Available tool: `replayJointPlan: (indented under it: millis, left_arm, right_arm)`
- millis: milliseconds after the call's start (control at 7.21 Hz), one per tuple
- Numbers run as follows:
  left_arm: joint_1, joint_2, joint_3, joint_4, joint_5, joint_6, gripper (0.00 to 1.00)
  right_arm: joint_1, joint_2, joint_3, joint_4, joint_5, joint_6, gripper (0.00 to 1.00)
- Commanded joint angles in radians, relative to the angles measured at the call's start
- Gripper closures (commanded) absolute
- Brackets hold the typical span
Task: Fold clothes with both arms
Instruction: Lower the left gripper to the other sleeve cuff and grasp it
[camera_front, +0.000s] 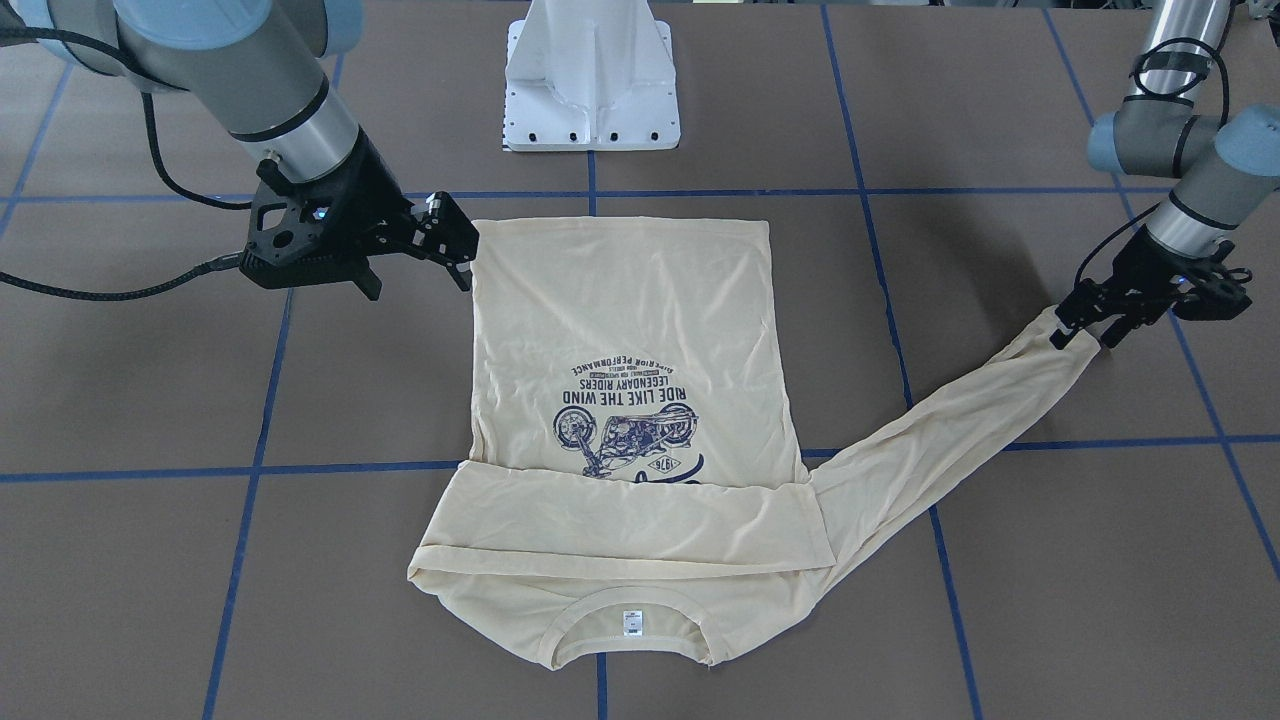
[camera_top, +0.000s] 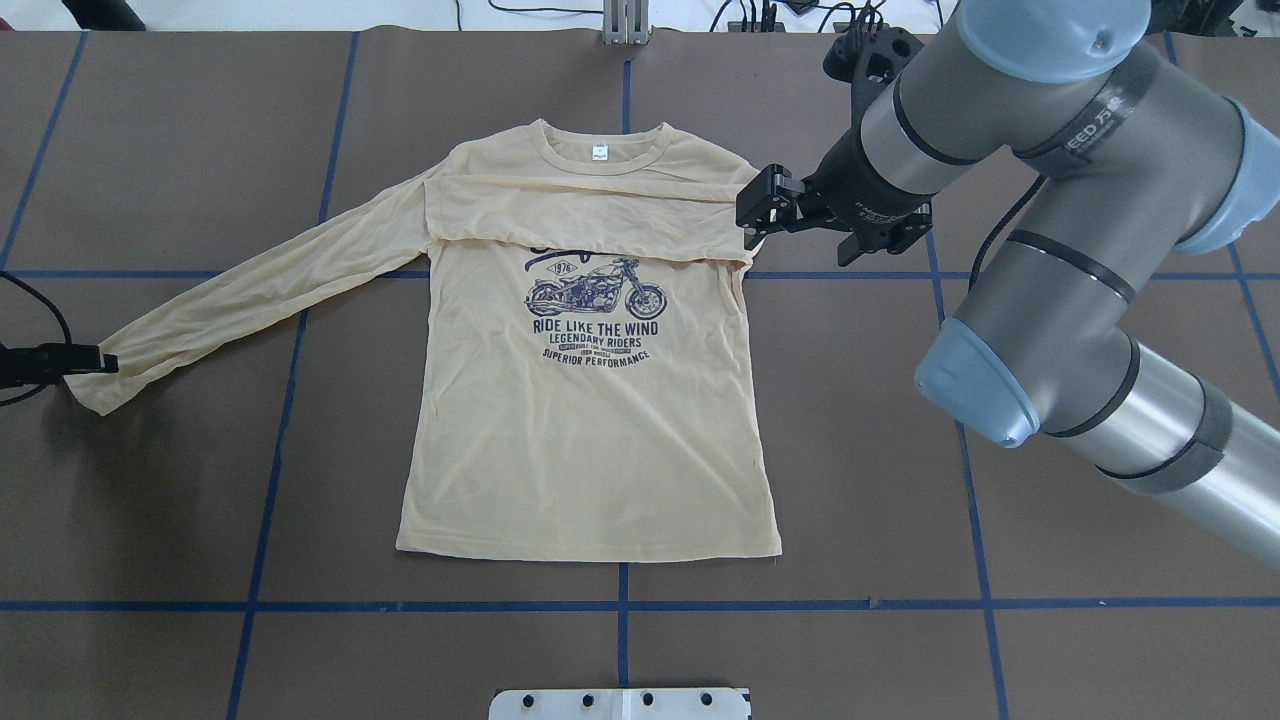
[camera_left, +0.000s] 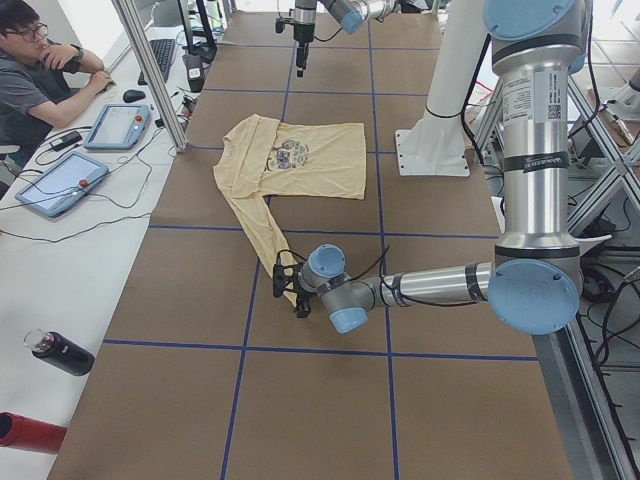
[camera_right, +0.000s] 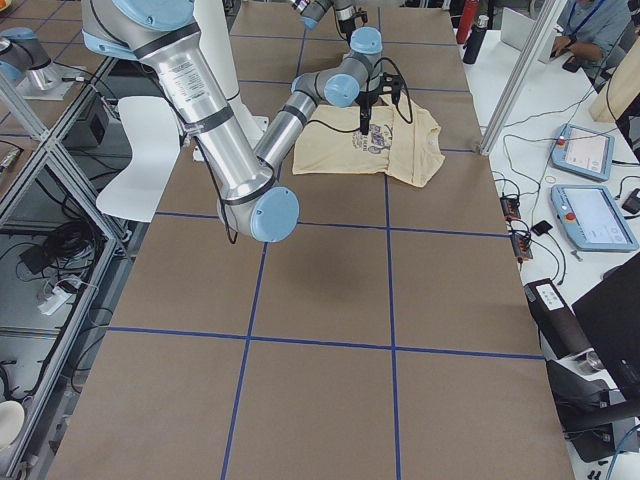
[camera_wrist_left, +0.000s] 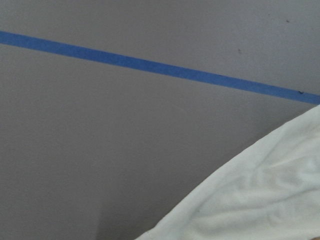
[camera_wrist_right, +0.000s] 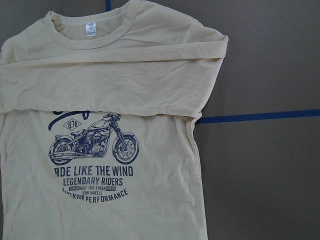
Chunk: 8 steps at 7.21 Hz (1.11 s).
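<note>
The cream-yellow shirt (camera_top: 590, 430) lies flat and print up on the brown table, collar away from the robot. One sleeve (camera_top: 590, 215) is folded across the chest. The other sleeve (camera_top: 260, 290) stretches out towards the robot's left. My left gripper (camera_top: 75, 360) is still open around that sleeve's cuff, low at the table; it also shows in the front view (camera_front: 1080, 325). My right gripper (camera_top: 755, 212) hangs open and empty above the shirt's shoulder edge, apart from the cloth. The right wrist view looks down on the shirt (camera_wrist_right: 100, 100); the left wrist view shows only cloth (camera_wrist_left: 260, 200) and tape.
The white pedestal base (camera_front: 592, 80) stands at the robot's side of the table. Blue tape lines (camera_top: 620, 605) cross the brown surface. A side bench with tablets (camera_left: 60, 180), bottles (camera_left: 58, 352) and a seated operator (camera_left: 40, 70) runs along the far edge.
</note>
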<state>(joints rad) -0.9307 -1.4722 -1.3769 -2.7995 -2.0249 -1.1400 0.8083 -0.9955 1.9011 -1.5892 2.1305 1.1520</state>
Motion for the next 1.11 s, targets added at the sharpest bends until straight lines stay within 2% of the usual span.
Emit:
replayJointPlan:
  millis: [0, 832, 971]
  left_arm:
    - [0.009, 0.001, -0.001, 0.0, 0.0, 0.0, 0.22]
    - [0.009, 0.001, -0.028, 0.005, -0.011, -0.001, 0.72]
    - [0.007, 0.003, -0.034, 0.006, -0.012, -0.001, 0.87]
  right_arm:
    - [0.0, -0.002, 0.001, 0.0, 0.0, 0.0, 0.01]
    - [0.005, -0.002, 0.001, 0.0, 0.011, 0.0, 0.01]
    - [0.006, -0.003, 0.001, 0.0, 0.011, 0.0, 0.01]
